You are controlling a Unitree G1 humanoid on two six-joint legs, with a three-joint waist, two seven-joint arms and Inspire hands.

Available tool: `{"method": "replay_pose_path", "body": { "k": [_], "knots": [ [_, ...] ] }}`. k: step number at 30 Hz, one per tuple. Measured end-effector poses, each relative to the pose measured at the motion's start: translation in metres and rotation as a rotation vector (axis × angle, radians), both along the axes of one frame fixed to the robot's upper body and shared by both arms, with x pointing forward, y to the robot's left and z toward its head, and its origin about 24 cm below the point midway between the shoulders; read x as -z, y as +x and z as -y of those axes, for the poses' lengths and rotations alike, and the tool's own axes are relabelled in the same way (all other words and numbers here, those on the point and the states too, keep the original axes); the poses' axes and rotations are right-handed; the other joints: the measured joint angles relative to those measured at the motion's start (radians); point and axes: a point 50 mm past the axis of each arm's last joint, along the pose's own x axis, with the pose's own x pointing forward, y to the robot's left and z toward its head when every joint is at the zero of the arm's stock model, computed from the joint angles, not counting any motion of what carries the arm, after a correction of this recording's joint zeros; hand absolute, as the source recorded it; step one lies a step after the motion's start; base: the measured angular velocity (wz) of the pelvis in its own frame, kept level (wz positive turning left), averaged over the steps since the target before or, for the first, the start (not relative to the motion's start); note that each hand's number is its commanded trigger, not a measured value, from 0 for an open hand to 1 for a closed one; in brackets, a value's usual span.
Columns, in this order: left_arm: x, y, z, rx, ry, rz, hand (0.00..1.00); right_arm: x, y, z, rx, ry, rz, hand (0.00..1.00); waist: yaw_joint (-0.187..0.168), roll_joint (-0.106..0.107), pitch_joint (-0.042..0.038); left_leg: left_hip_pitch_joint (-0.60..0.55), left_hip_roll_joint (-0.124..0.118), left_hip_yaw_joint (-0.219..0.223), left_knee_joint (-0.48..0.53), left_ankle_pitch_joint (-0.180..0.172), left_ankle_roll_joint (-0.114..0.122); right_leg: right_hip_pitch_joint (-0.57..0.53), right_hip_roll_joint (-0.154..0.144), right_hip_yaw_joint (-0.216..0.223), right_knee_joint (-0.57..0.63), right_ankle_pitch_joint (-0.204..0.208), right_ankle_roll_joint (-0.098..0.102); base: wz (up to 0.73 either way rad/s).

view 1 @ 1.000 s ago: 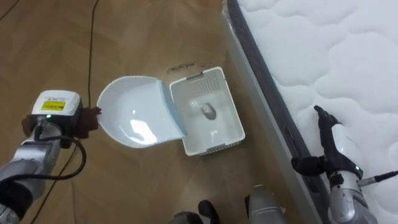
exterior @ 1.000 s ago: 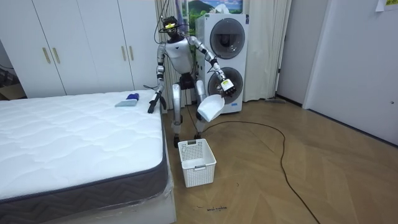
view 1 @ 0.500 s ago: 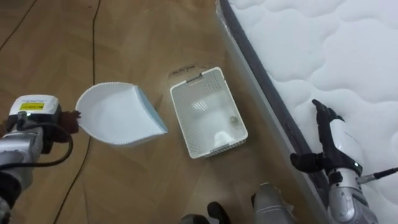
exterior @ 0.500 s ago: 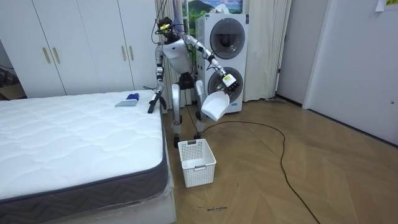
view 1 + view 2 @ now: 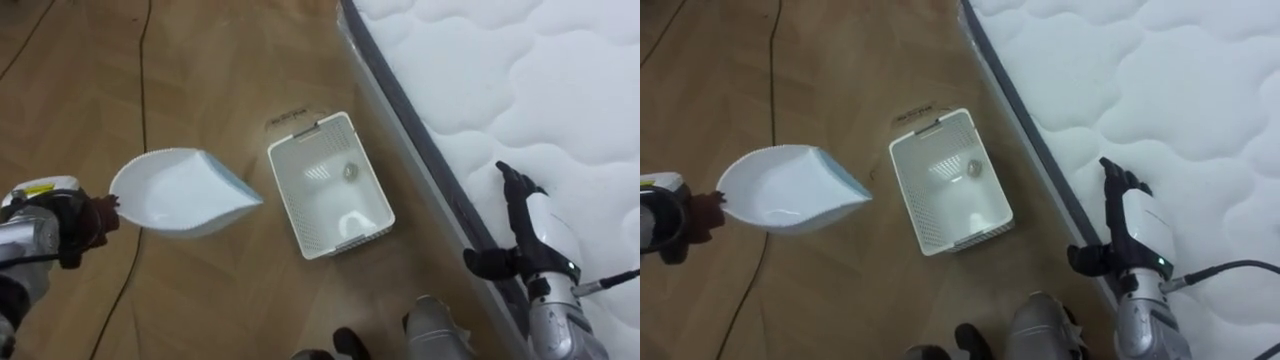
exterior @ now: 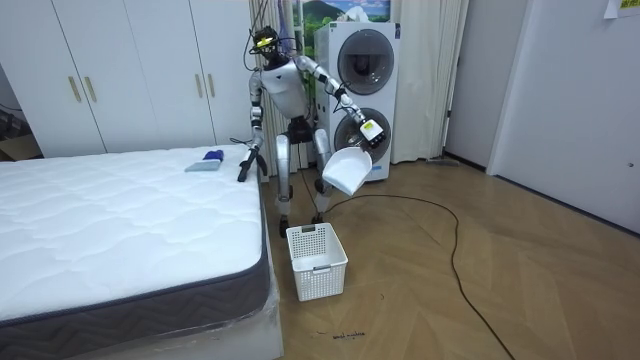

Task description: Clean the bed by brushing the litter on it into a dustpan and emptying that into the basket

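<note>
Left robot hand (image 5: pixel 72 228) grips one dustpan (image 5: pixel 185 190) beside one basket (image 5: pixel 330 190) holding one scrap (image 5: pixel 350 171); right robot hand (image 5: pixel 532 232) slack-fingered, empty

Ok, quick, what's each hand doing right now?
Left hand: closed round the dustpan handle.
Right hand: open, holding nothing, over the mattress edge.
</note>
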Motion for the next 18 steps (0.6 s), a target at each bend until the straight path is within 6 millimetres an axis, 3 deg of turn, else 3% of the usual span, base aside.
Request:
{"method": "replay_pose_path", "body": {
  "k": [3, 6, 8, 13, 18],
  "knots": [
    [-0.005, 0.007, 0.008, 0.046, -0.011, 0.062, 1.0, 0.001, -0.001, 0.001, 0.0, 0.003, 0.009, 0.0, 0.014, -0.006, -0.0005, 0.001, 0.001, -0.006, 0.002, -0.002, -0.004, -0.005, 0.011, 0.008, -0.015, 0.006, 0.002, -0.1],
    [-0.011, 0.013, 0.023, 0.135, -0.04, 0.153, 1.0, 0.005, -0.004, 0.003, 0.011, 0.027, 0.0, 0.0, 0.069, -0.029, -0.0015, 0.019, 0.009, -0.017, 0.0, -0.014, -0.015, 0.003, 0.033, 0.029, -0.043, 0.027, -0.007, -0.5],
    [-0.013, 0.013, 0.03, 0.168, -0.086, 0.216, 1.0, 0.009, -0.006, 0.004, 0.012, 0.035, -0.014, 0.0, 0.078, -0.041, -0.0027, 0.035, 0.002, -0.038, -0.011, -0.017, -0.02, 0.028, 0.036, 0.029, -0.061, 0.033, -0.006, -0.31],
    [-0.018, 0.011, 0.05, 0.263, -0.17, 0.313, 1.0, 0.016, -0.012, 0.007, 0.05, 0.082, -0.058, 0.0, 0.086, -0.061, -0.0125, 0.087, 0.004, -0.057, -0.036, -0.021, -0.024, 0.101, 0.047, 0.028, -0.129, 0.047, 0.003, -0.08],
    [-0.022, -0.002, 0.065, 0.314, -0.308, 0.408, 1.0, 0.029, -0.034, 0.012, 0.113, 0.109, -0.12, 0.0, 0.122, -0.096, -0.0341, 0.212, 0.008, -0.056, -0.096, -0.023, -0.024, 0.226, 0.067, 0.064, -0.238, 0.078, 0.012, -0.31]
  ]
}}
